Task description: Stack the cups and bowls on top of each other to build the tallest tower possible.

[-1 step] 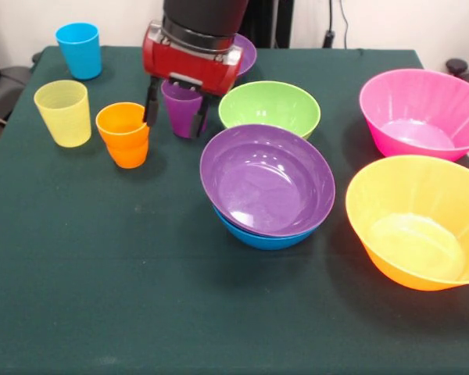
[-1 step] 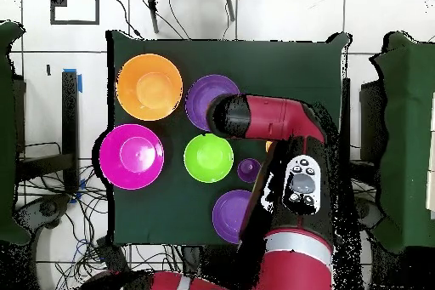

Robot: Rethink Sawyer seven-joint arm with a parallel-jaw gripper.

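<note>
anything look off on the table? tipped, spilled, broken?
Mostly tidy. Only oddity: the purple bowl nested in the blue bowl sits tilted, not level. All four cups stand upright; nothing is spilled or cracked. The gripper hovers above and in front of the purple cup, fingers open.

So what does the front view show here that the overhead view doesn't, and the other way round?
Front only: the blue cup, the yellow cup, the blue bowl under the purple bowl, and the gripper, jaws open in the air, higher than the purple cup. Overhead only: the arm along its length, and the second purple bowl nearly whole. Both: the green bowl, pink bowl and orange bowl.
</note>
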